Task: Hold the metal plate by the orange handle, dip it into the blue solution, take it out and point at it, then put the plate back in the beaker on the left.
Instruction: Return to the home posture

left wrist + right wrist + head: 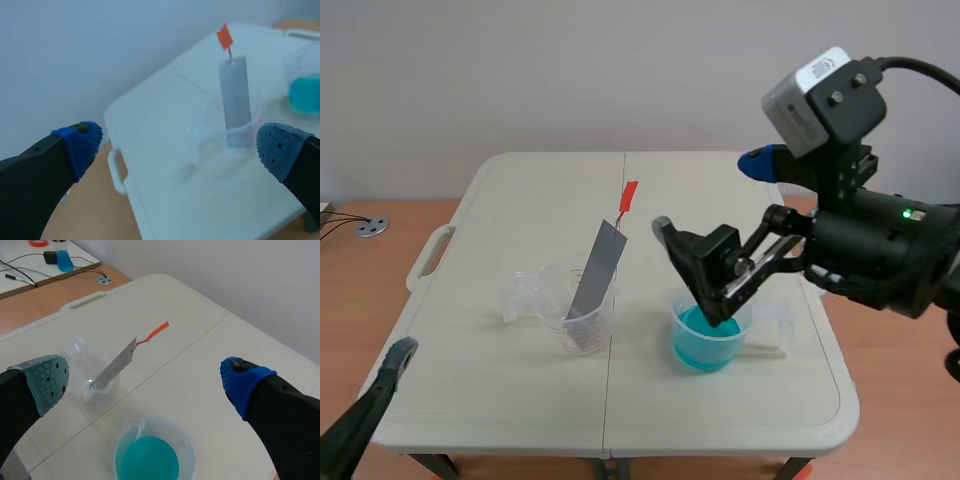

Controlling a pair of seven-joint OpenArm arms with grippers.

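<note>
Noted grey metal plate [598,268] with orange handle [628,193] leaning in clear plastic beaker [582,328], centre-left. Found left gripper [178,145] and right gripper [145,382] both spread wide.

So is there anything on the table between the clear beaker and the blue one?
Nothing. Between the clear beaker and the blue beaker lies only bare table, clearest in the scene view.

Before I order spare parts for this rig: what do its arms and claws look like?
Both arms and their fingers are black. The left claw has blue dotted pads; the right claw has one grey-green, one blue. The right arm carries a white camera box, black cable, green light.
</note>
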